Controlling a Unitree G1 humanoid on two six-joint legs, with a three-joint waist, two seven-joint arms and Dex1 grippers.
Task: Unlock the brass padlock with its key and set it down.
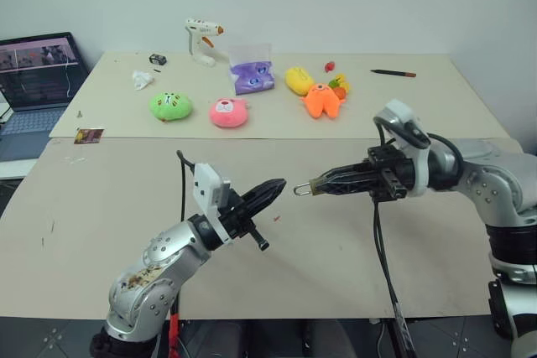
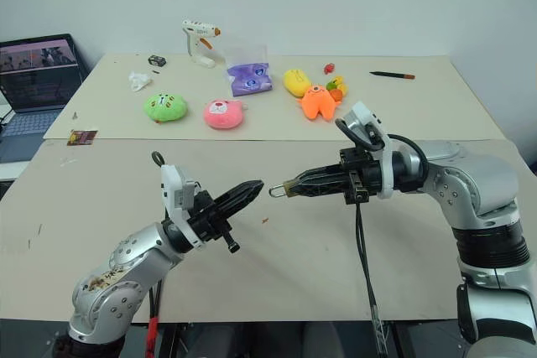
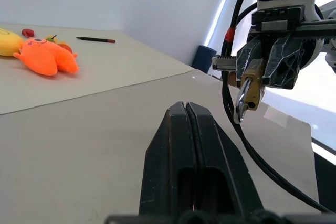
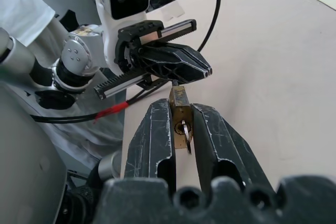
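- My right pincer (image 1: 317, 186) is clenched on the brass padlock (image 4: 180, 119), gripping its gold body between both fingers, up in the air over the tabletop (image 1: 92, 207).
- The padlock's silver shackle (image 1: 300, 189) sticks out past the fingertips, pointing toward my left pincer (image 1: 277, 187).
- In the right wrist view I see a small key ring (image 4: 187, 136) hanging at the padlock's near face, right between my fingers.
- My left pincer is clenched tight, fingers pressed together; I can't make out anything between them.
- The two pincers face each other tip to tip, very near, the left one just off the shackle end; whether they touch I can't tell.
- Far beyond both pincers, across the tabletop: an orange plush toy (image 1: 322, 100), a yellow one (image 1: 298, 80), a pink one (image 1: 228, 112) and a green one (image 1: 171, 106).
- Further back still, a white glue gun (image 1: 200, 39) and a purple bag (image 1: 252, 75).
- A pen (image 1: 393, 73) lies well beyond my right pincer, and a laptop (image 1: 35, 81) sits off past my left one.
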